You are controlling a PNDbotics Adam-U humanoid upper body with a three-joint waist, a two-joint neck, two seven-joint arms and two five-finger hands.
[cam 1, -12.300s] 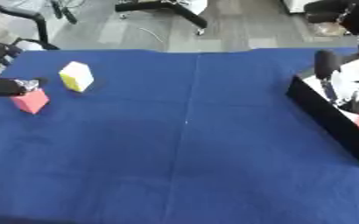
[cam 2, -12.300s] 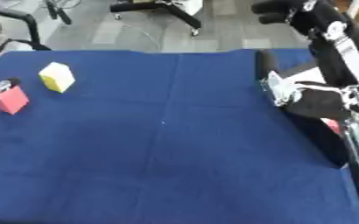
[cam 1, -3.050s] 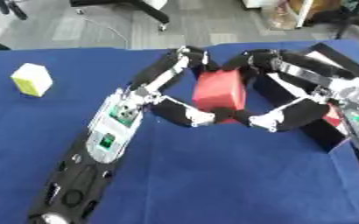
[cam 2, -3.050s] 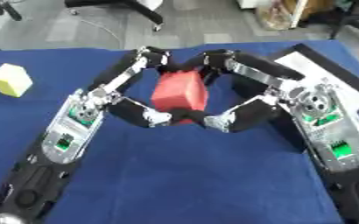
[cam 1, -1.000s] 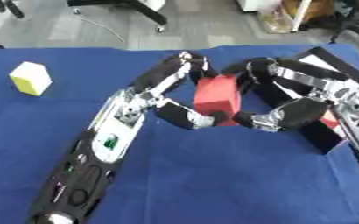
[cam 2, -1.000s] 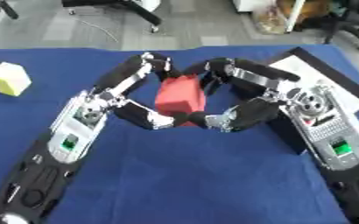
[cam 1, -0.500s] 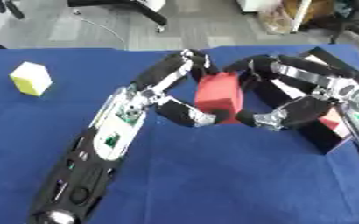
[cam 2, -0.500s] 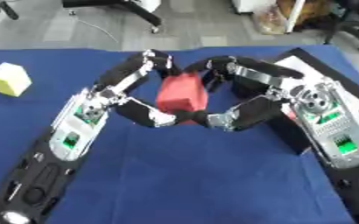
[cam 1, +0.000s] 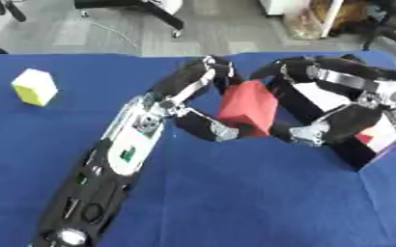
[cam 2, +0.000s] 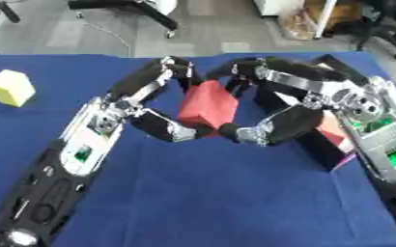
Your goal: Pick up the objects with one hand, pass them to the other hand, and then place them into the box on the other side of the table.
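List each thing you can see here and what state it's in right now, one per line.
red block: off the table, tilted, held between both hands
left hand: fingers and thumb curled round the red block
right hand: fingers and thumb curled round the red block
yellow block: lying on the blue table, far left, untouched
box: open, at the right edge, something red inside
blue table: cloth-covered

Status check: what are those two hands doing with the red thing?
Left hand and right hand both curled on red block, mid-handover above the table. Box at right. Yellow block waiting far left.
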